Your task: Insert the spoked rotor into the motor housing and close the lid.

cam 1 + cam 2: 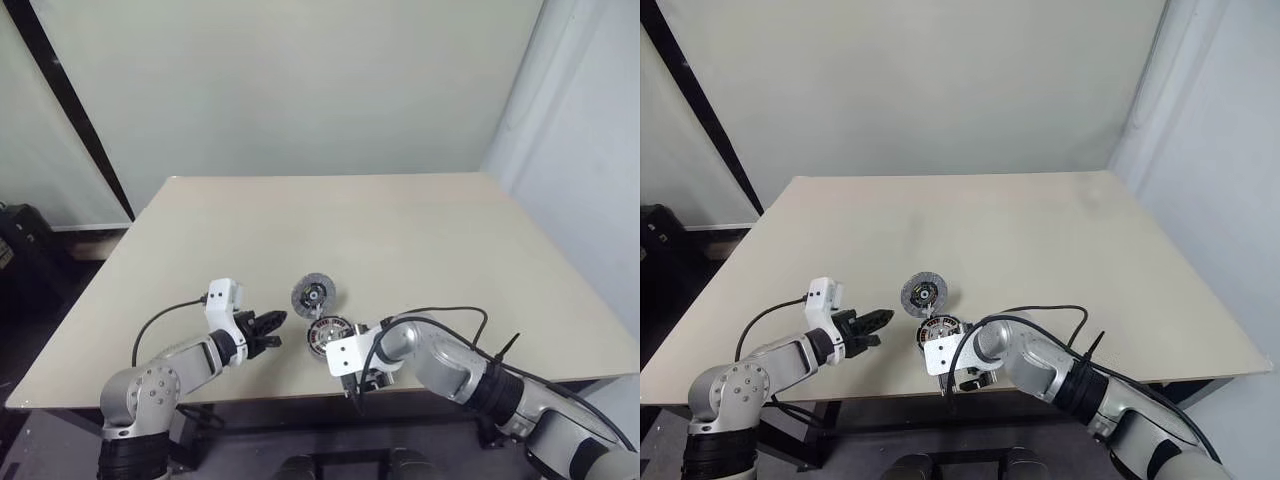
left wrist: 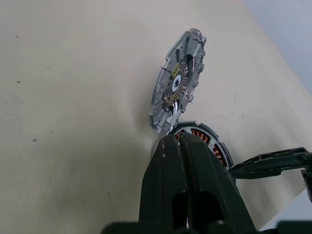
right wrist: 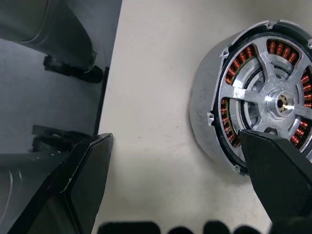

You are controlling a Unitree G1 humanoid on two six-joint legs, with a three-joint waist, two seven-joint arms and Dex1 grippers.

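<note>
The motor housing [image 3: 222, 73], ringed with coppery windings, lies near the table's front edge. The silvery spoked rotor [image 3: 273, 100] sits inside it, hub in the middle. Just beyond the housing [image 1: 328, 333], the lid [image 1: 313, 296] stands on its edge with its speckled grey face and dark hub toward the front. My right gripper [image 3: 180, 163] points down at the housing's near side and is open wide: one finger [image 3: 278, 170] overlaps the housing's rim, the other [image 3: 83, 180] hangs past the table edge. My left gripper [image 1: 268, 323] is shut and empty, left of the housing and pointing toward it.
The beige table [image 1: 400, 230] stretches far back and to both sides of the parts. Its front edge [image 3: 109, 87] runs close beside the housing. A black cable [image 1: 450, 315] loops over the right arm.
</note>
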